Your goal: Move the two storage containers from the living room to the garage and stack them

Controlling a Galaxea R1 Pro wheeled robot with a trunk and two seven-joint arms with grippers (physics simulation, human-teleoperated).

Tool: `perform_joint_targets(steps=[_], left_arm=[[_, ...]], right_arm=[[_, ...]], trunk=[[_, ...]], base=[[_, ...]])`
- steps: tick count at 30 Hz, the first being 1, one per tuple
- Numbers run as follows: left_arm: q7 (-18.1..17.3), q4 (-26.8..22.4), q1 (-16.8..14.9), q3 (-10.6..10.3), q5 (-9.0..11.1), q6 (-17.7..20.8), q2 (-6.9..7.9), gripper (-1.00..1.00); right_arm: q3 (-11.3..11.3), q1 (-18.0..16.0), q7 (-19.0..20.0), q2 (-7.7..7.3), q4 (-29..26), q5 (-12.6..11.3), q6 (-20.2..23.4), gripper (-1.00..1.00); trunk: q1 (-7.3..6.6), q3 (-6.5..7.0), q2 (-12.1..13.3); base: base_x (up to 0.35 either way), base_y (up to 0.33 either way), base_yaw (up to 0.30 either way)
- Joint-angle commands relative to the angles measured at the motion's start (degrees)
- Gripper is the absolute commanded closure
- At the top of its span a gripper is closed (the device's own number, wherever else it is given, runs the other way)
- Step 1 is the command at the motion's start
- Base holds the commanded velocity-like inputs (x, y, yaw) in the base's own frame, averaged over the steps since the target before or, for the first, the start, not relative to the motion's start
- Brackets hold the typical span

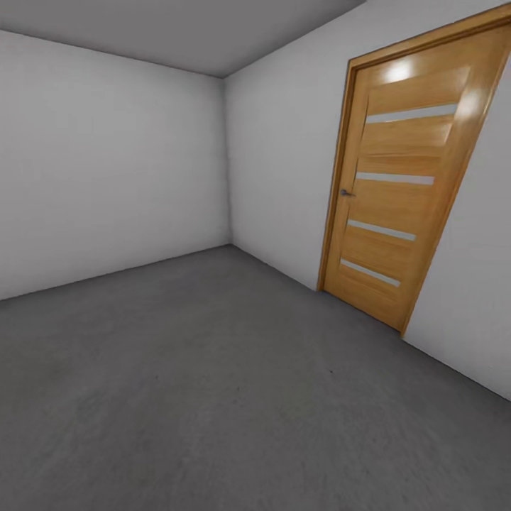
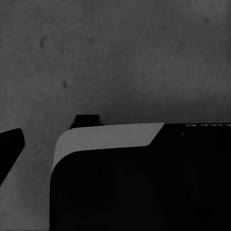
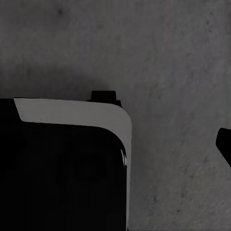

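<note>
Grey concrete floor (image 1: 213, 397) — white walls (image 1: 106, 163), wooden door (image 1: 404, 184).

Wooden door (image 1: 401, 177): top corner cut by frame edge. My base (image 2: 144, 178) blocks much of floor (image 2: 120, 57) in both wrist views. Dark finger tip (image 2: 9, 144) cropped at edge; my jaw state unreadable.

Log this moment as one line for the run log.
room: grey concrete floor, white walls | ahead: closed wooden door | containers: none in sight | wrist views: floor, robot's dark body
</note>
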Motion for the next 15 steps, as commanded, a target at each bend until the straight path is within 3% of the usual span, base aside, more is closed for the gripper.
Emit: perform_joint_targets(steps=[1, 15], left_arm=[[0.0, -0.07, 0.02, 0.04, -0.02, -0.1, -0.01, -1.0], [0.0, -0.07, 0.02, 0.04, -0.02, -0.1, -0.01, -1.0]], right_arm=[[0.05, -0.02, 0.0, -0.01, 0.0, 0.02, -0.06, -1.0], [0.05, -0.02, 0.0, 0.03, 0.0, 0.02, -0.06, -1.0]], trunk=[[0.04, -0.04, -0.02], [0.04, -0.04, -0.02]], base=[[0.347, 0.073, -0.049], [0.347, 0.073, -0.011]])
